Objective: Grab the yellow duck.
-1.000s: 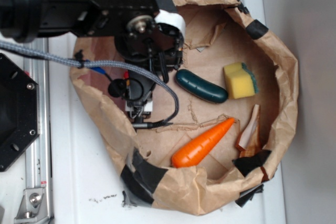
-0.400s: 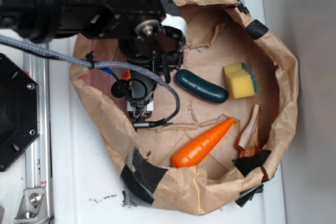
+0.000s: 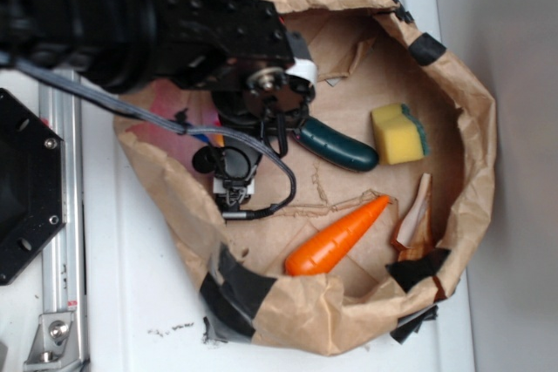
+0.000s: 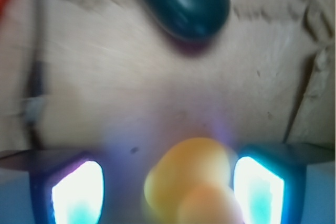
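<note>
The duck (image 4: 191, 182), blurred between the fingers of the open, empty pincer (image 4: 168, 190) near the paper bag's (image 3: 475, 128) left wall, looks light, soft and rounded, so squeeze its body's sides.

Soft, even room light is falling on the exterior view with faint shadows, while the wrist view is blurring badly, its fingers (image 4: 79, 192) glaring white and the yellow duck (image 4: 191, 179) sitting out of focus.

Crumpled brown paper nest (image 3: 475, 119), dark green cucumber (image 3: 338, 145) beside yellow sponge (image 3: 399, 134), orange carrot (image 3: 336, 239) — perhaps plastic
</note>
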